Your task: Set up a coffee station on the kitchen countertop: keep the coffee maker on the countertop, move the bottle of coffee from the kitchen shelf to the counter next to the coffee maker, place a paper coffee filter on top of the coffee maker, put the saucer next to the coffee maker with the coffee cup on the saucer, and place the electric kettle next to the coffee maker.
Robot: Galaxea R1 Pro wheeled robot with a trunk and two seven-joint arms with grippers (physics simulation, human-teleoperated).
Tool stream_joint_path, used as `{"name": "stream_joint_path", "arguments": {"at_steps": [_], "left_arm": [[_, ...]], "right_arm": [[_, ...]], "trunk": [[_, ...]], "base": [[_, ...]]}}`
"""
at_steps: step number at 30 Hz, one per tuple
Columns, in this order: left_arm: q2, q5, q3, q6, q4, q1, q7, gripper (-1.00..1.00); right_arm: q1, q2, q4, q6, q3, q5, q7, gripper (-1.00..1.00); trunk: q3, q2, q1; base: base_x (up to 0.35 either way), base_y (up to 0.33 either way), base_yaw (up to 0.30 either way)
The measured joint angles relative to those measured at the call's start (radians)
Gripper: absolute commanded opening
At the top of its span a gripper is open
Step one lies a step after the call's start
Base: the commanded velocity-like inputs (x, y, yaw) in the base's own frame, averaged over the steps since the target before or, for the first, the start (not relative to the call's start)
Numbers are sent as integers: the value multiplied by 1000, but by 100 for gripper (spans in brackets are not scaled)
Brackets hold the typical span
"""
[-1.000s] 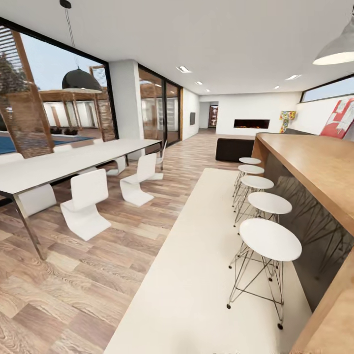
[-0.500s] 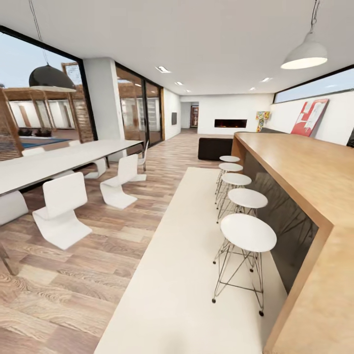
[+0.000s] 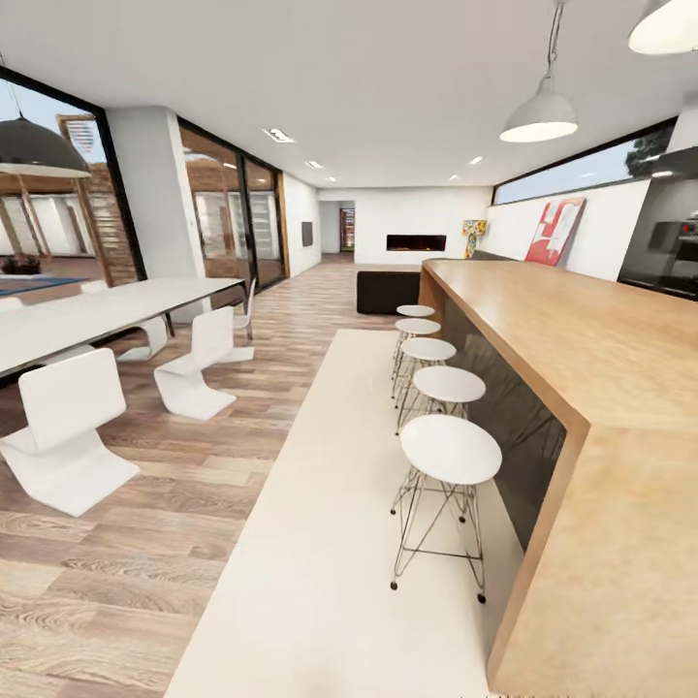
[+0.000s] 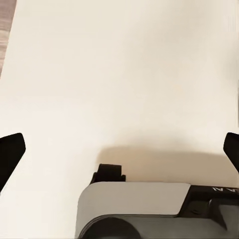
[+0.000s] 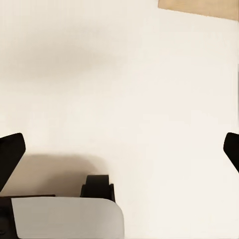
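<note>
The coffee maker, bottle of coffee, paper coffee filter, saucer, coffee cup and electric kettle are out of view. In the left wrist view my left gripper [image 4: 119, 149] is open, its black fingertips [image 4: 10, 155] far apart over a cream rug, with nothing between them. My right gripper [image 5: 119, 149] is also open over the same rug, fingertips [image 5: 11, 152] at the picture's edges, holding nothing. A grey-white part of my own base [image 4: 134, 206] lies below the left gripper.
A long wood-topped bar counter [image 3: 543, 330] with a dark front runs along the right. Several white stools [image 3: 451, 449] line it on the cream rug [image 3: 320, 523]. A white dining table [image 3: 87, 315] with white chairs [image 3: 63, 427] stands left. A black sofa [image 3: 386, 291] sits far ahead.
The whole head view has swung to the right: table, chairs and stools sit further left in the picture, and more of the bar counter and right wall shows.
</note>
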State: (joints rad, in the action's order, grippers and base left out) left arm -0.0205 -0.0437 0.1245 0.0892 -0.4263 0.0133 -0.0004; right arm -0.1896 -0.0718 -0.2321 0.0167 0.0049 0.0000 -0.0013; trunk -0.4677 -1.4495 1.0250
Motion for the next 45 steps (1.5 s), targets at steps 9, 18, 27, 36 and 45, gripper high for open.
{"name": "stream_joint_path", "arguments": {"at_steps": [9, 18, 27, 36, 45], "left_arm": [[-1, -13, -8, 17, -4, 0, 0, 100], [-4, -44, -47, 135, -16, 0, -2, 100], [-15, -118, -138, 152, 0, 0, 1, 100], [-16, -121, -142, 154, 4, 0, 1, 100], [-16, -120, -143, 154, 5, 0, 0, 100]], "right_arm": [[0, -2, 1, 0, -3, -3, 0, 100], [0, 0, 1, 0, -2, -5, 0, 100], [2, -5, 8, -2, -4, -3, 2, 100], [3, -5, 12, 0, -3, -1, 0, 100], [4, -3, 14, 0, -1, -1, -1, 100]], "trunk": [[0, 0, 0], [0, 0, 0], [0, 0, 0], [0, 0, 0], [0, 0, 0]], "base": [[0, 0, -250], [0, 0, -250], [0, 0, -115], [0, 0, -29], [0, 0, -220]]}}
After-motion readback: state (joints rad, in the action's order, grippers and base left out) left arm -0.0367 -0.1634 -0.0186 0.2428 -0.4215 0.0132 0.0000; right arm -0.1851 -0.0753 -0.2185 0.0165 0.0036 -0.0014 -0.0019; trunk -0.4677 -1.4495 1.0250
